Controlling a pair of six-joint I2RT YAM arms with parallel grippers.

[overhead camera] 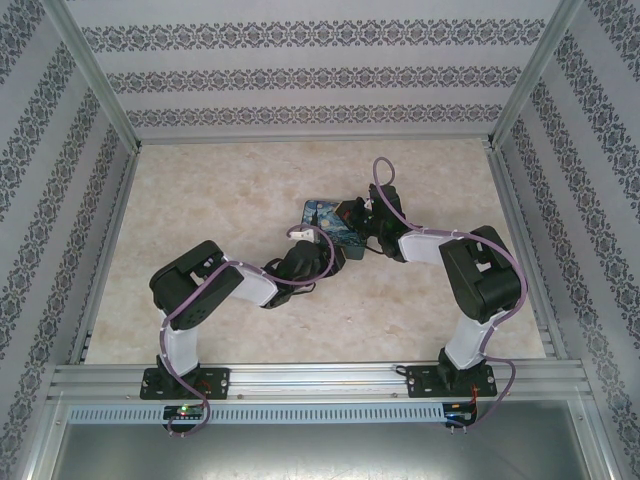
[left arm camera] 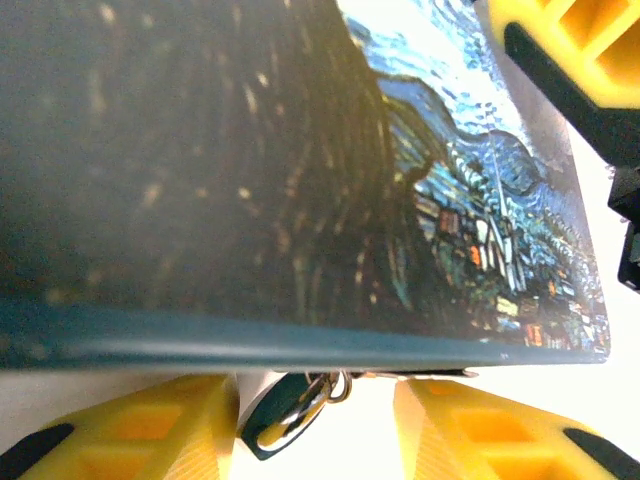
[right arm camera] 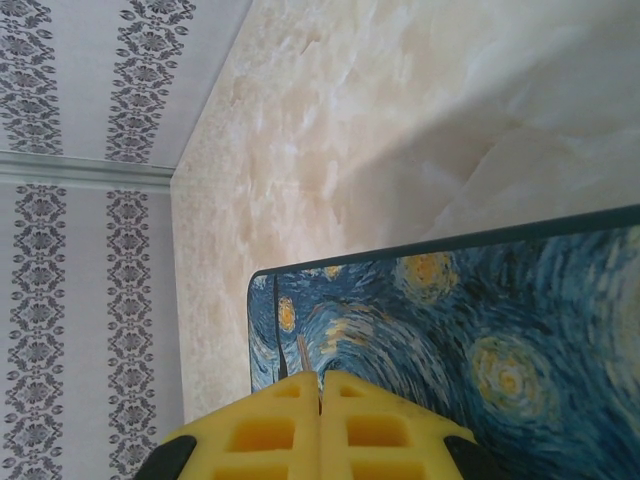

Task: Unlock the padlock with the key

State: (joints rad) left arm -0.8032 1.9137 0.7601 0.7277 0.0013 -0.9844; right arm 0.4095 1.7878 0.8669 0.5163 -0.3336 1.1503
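**A:** What does your left gripper [left arm camera: 315, 400] hold?

**B:** Nothing yet. Its yellow fingers stand wide apart on either side of the blue padlock [left arm camera: 283, 422], which lies just beside the near edge of the starry tin [left arm camera: 250, 180]. You are probably placed there to steady it.

**A:** And farther on?

**B:** Your right gripper [right arm camera: 321, 385] hangs over the tin, pinched tight on the thin silvery key [right arm camera: 303, 355]. The key's tip pokes out, seemingly ready to insert.

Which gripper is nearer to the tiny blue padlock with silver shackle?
Left. The open left gripper flanks the padlock beside the dark starry-night tin; the right gripper, holding a thin silvery key, is above the tin.
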